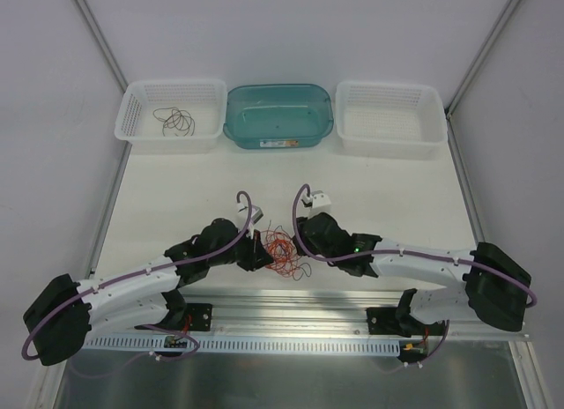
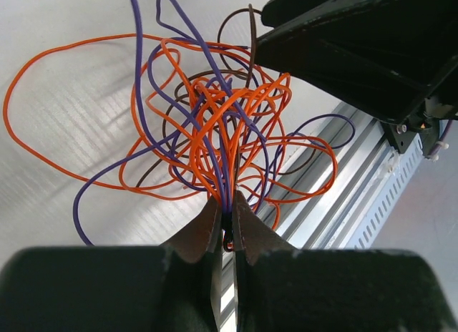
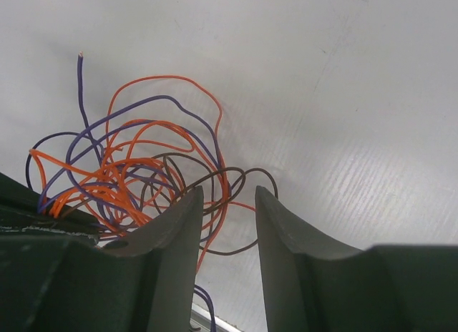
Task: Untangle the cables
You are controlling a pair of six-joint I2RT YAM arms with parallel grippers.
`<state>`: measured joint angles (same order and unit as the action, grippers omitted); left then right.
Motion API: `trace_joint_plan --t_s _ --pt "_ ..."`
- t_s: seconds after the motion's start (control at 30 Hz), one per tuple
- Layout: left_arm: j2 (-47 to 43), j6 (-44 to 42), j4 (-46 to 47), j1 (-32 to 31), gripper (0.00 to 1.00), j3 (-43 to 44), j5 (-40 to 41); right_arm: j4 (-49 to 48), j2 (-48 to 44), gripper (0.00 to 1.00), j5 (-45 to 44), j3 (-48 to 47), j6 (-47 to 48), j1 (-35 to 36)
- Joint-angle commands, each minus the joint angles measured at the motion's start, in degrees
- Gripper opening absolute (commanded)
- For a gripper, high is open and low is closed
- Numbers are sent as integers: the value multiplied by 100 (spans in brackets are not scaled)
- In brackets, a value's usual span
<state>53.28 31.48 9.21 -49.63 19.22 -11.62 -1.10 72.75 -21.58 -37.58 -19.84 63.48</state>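
Note:
The cables form a small tangle of thin orange, purple and brown wires on the white table, near its front edge between the two arms. My left gripper is shut on a bundle of orange and purple strands at the base of the cables. My right gripper stands open at the tangle's right side. A brown loop and an orange strand of the cables cross the gap between its fingers, untouched by them. In the top view my left gripper and right gripper flank the tangle.
Three containers line the far edge: a white basket holding a loose dark wire, a teal bin, and a white basket. An aluminium rail runs just in front of the tangle at the near edge.

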Motion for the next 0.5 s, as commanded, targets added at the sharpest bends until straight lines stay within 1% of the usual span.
trace_joint_plan --t_s 0.0,0.27,0.33,0.4,0.47 --pt "-124 -46 274 -100 0 161 -139 -469 134 38 163 5 103 -64" --pt "-256 -55 274 -100 0 99 -69 -733 468 37 392 32 120 -134" --pt "-300 -55 274 -100 0 82 -60 -777 512 33 392 67 103 -134" --pt "-300 -72 265 -100 0 73 -86 -786 503 32 392 76 103 -161" --pt "-292 -72 265 -100 0 55 -86 -786 503 28 383 76 103 -170"
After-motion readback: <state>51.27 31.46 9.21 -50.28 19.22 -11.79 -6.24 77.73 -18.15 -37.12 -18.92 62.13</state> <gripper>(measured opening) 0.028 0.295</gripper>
